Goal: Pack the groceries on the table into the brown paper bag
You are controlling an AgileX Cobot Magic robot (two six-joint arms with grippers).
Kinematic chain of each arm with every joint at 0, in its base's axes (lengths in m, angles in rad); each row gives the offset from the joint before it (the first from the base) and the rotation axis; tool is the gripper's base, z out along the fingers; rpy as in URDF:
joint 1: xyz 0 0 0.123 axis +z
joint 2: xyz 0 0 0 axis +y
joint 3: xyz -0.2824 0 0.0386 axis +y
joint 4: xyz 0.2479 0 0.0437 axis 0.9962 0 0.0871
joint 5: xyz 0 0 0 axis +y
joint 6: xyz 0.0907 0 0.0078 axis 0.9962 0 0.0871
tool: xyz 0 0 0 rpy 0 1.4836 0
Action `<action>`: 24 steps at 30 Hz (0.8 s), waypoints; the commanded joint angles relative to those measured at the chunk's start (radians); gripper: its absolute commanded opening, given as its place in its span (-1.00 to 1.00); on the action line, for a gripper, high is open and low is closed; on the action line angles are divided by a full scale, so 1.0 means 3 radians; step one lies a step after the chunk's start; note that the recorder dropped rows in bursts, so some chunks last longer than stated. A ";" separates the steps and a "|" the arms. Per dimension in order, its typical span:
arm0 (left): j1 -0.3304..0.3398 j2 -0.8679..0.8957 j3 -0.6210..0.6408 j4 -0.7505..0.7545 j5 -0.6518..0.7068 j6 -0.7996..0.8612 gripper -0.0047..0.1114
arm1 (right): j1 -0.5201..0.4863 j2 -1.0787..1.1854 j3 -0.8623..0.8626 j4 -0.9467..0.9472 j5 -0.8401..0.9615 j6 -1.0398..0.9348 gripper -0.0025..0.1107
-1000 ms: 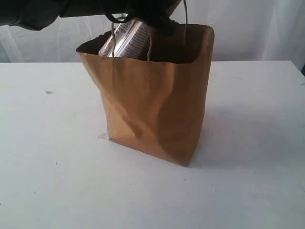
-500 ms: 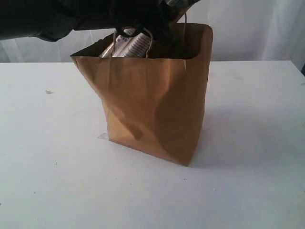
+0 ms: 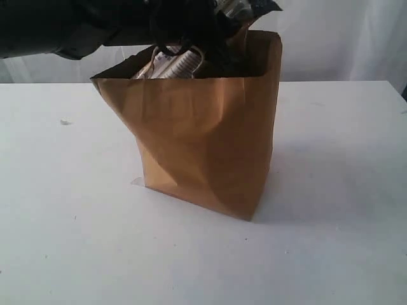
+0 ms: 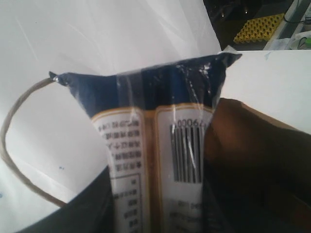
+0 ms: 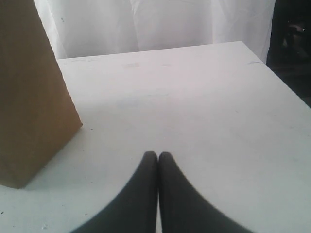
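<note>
a: where is the long white-and-navy packet (image 4: 160, 145)?

b: it sits partly inside the mouth of the brown paper bag (image 3: 203, 146), leaning, with its printed face showing just behind the front rim. the left wrist view shows its navy sealed end uppermost and a barcode (image 4: 187, 153) below it.

a: and what has hold of it?

b: the left end effector (image 3: 191, 35) is grasping the packet, its dark fingers (image 4: 82, 208) on either side of the lower part. the arm reaches in from the left of the exterior view, over the bag's opening.

a: how does the bag stand?

b: it stands upright on the white bench (image 3: 331, 241), near the middle, with its front creased and the top edge sagging toward the left. one twisted paper handle (image 4: 9, 145) loops out beside the packet.

a: the other arm?

b: the right end effector (image 5: 158, 155) is clenched, its two fingertips pressed together with nothing between them. it hangs above bare bench, apart from the bag, whose side shows at the edge of its wrist view. a white curtain (image 3: 331, 38) hangs behind the bench.
</note>
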 commanded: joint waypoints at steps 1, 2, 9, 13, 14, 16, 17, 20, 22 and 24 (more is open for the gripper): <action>0.0020 0.0009 0.0003 -0.0044 0.0105 -0.0220 0.05 | -0.0009 -0.0004 -0.0013 0.0013 -0.0034 -0.0024 -0.96; 0.0020 0.0009 0.0003 -0.0044 0.0105 -0.0285 0.13 | -0.0009 -0.0004 -0.0013 0.0013 -0.0034 -0.0024 -0.96; 0.0020 0.0009 0.0003 -0.0044 0.0187 -0.0379 0.19 | -0.0009 -0.0004 -0.0013 0.0013 -0.0034 -0.0024 -0.96; 0.0020 0.0009 0.0003 -0.0044 0.0207 -0.0379 0.19 | -0.0009 -0.0004 -0.0013 0.0013 -0.0034 -0.0024 -0.96; 0.0020 0.0009 0.0003 -0.0044 0.0207 -0.0379 0.19 | -0.0009 -0.0004 -0.0013 0.0013 -0.0034 -0.0024 -0.96; 0.0020 -0.0031 -0.0021 -0.0044 0.0245 -0.0366 0.19 | -0.0009 -0.0004 -0.0013 0.0013 -0.0034 -0.0024 -0.96; 0.0020 -0.0055 -0.0056 -0.0044 0.0299 -0.0366 0.19 | -0.0009 -0.0004 -0.0013 0.0013 -0.0034 -0.0024 -0.96; 0.0020 -0.0249 -0.0225 -0.0054 0.0711 -0.0380 0.19 | -0.0009 -0.0004 -0.0013 0.0013 -0.0034 -0.0024 -0.96; 0.0020 -0.0395 -0.0280 -0.0064 0.1025 -0.0380 0.19 | -0.0009 -0.0004 -0.0013 0.0013 -0.0034 -0.0024 -0.96; 0.0020 -0.0545 -0.0287 -0.0064 0.1299 -0.0380 0.19 | -0.0009 -0.0004 -0.0013 0.0013 -0.0034 -0.0024 -0.96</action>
